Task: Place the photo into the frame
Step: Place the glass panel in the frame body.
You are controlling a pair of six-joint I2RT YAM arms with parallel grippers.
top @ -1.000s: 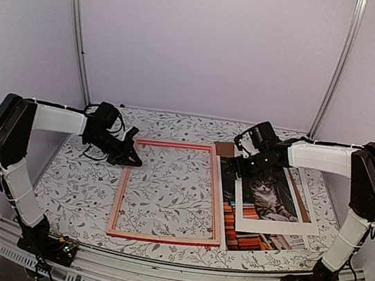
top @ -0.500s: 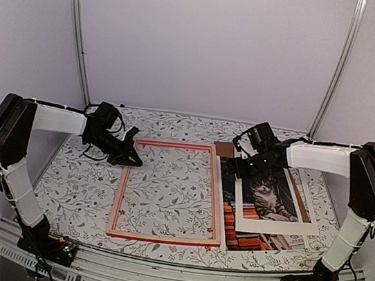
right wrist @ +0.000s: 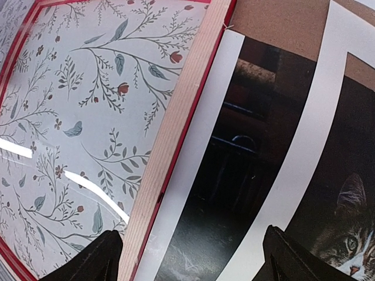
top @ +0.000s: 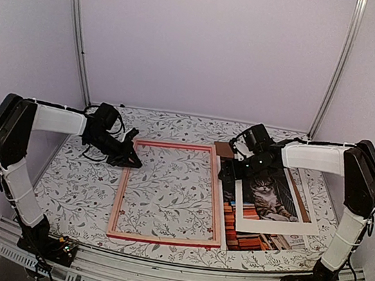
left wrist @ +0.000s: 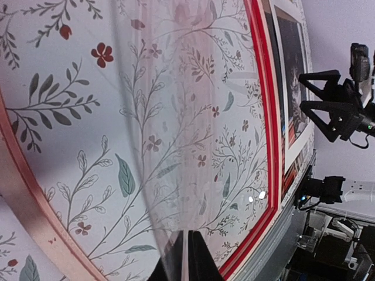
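Paper is what I have to move: the photo (top: 269,196), a cat print above stacked orange, red and white books, lies flat just right of the frame (top: 216,197), its white margin almost touching the frame's right rail. It rests on a brown backing board (top: 225,148) whose corner shows beside the frame's far right corner. A white mat board (top: 304,230) sits skewed on top, the cat showing through its window. I judge the print light, thin and floppy, easy to crease, with no edge standing proud to pinch. The mat pins most of it, so I would take it by the bare strip nearest the frame's right rail and slide rather than lift. The frame itself lies on the floral desk (top: 76,188). It looks stiff and light, and streaks of glare inside its opening suggest a clear pane, slick and easily marked. My right tool (top: 234,169) is released, fingers spread wide, and hangs over the photo's far corner just right of the frame, gripping nothing. My left tool (top: 131,160) is clenched at the frame's far left corner, with a pale sheen rising from the tips. I cannot tell whether it nips anything. No brand, label or legible writing shows anywhere; the book spines in the print are too small to read.
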